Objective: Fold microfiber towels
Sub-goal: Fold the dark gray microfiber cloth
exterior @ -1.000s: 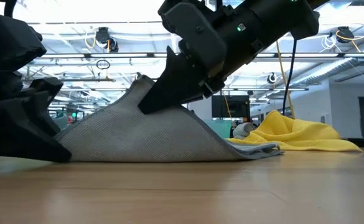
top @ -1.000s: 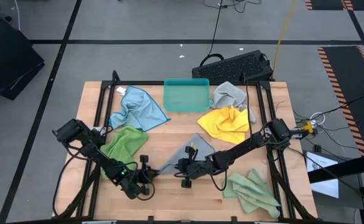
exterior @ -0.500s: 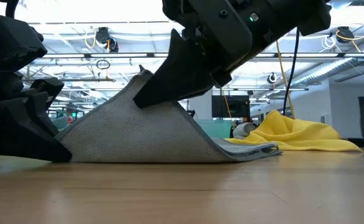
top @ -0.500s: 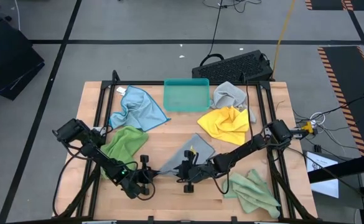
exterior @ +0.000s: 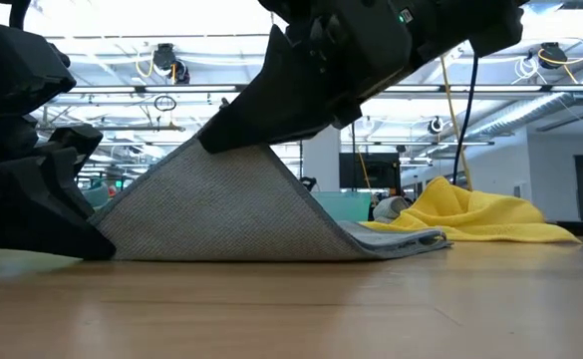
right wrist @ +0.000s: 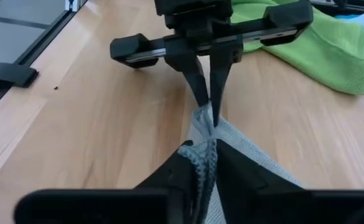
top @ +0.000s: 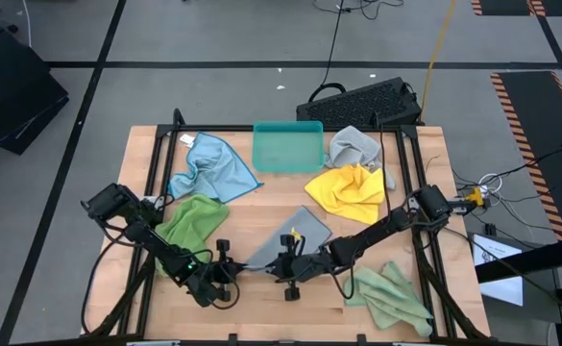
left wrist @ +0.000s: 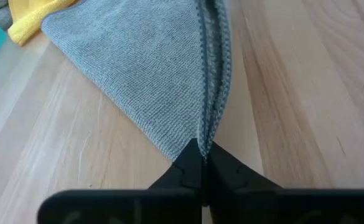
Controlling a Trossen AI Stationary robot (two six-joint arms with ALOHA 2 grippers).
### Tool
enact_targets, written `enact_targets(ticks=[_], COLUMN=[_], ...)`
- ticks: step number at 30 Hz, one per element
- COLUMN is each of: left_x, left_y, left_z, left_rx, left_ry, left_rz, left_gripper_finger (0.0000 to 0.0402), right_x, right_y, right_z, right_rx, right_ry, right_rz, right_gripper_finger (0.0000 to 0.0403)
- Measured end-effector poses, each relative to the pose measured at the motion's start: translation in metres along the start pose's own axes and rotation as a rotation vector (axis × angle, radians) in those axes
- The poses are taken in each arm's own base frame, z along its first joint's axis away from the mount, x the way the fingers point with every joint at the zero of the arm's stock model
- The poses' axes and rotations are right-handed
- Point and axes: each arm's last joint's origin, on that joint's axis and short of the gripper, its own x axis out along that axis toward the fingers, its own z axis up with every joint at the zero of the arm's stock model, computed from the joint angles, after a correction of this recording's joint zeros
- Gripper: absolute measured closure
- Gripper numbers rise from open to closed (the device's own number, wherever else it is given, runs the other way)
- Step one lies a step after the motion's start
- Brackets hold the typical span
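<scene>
Grey towel (top: 290, 240) hem held between left end effector (top: 231, 271) and right end effector (top: 282, 263), bare wood alongside.

No readable text, label, brand, number or sign showed anywhere in these views (the towels, tray and table all carried nothing legible).

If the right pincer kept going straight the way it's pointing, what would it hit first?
Most likely the left pincer. The right pincer, slightly open around the grey towel, points straight at it, with only a short stretch of cloth between them. Behind it lies a green towel.
</scene>
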Motion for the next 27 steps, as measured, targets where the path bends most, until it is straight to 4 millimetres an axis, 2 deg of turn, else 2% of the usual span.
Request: enact_targets(ticks=[4,14,22,27], left_x=[0.000,0.000,0.000,0.000], left_y=[0.000,0.000,0.000,0.000], left_z=[0.000,0.000,0.000,0.000], left_rx=[-0.001,-0.007,-0.009,-0.010], left_ry=[0.000,0.001,0.002,0.002], left_rz=[-0.001,-0.002,-0.003,-0.003], left_gripper_finger=[0.0390,0.0390,0.0390,0.0397], right_x=[-0.002,-0.004,-0.004,-0.004], right_y=[0.005,0.013,0.013,0.013], right_z=[0.000,-0.001,-0.001,0.001], right_rx=[-0.023,-0.042,-0.047,-0.050], right_ry=[-0.002,-0.009,-0.014,-0.030], right_rz=[0.008,-0.005,0.000,0.004], right_gripper_finger=[0.0366,0.0340,0.0362,0.0361])
